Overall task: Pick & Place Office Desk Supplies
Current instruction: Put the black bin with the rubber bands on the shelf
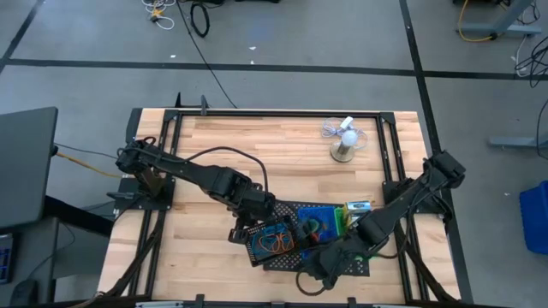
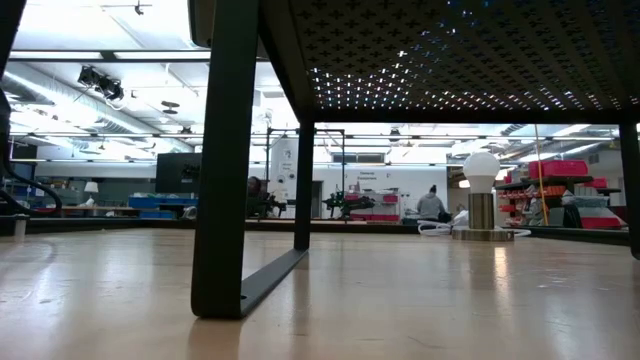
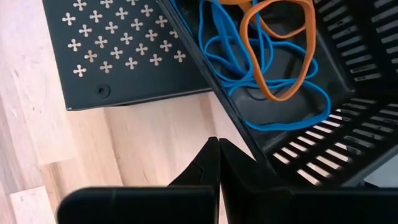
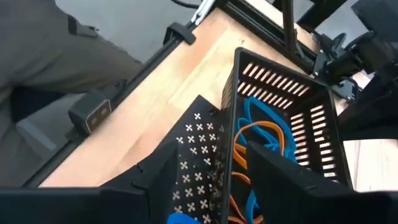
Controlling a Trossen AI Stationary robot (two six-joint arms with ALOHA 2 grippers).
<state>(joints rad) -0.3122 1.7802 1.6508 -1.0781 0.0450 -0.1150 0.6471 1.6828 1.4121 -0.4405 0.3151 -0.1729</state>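
Note:
A black slotted bin holding blue and orange rubber-band loops sits over the left end of the black mesh tray. My left gripper is shut beside the bin's outer wall, at its left far corner. My right gripper is open at the bin's right side. One of its fingers is over the bin's inside and the other is outside its wall, apart from it. A blue bin, a green bin and a blue-white box lie on the tray's right part. My left gripper comes slanting down from above, its shut fingers close alongside the outer face of the black bin's wall. The fingertips meet with nothing between them. Whether the side of the finger touches the wall, I cannot tell.
A white globe lamp on a round base stands at the far right of the table and also shows in the low view. Bare wood lies across the table's far and left parts. A black metal frame runs around the table's edges.

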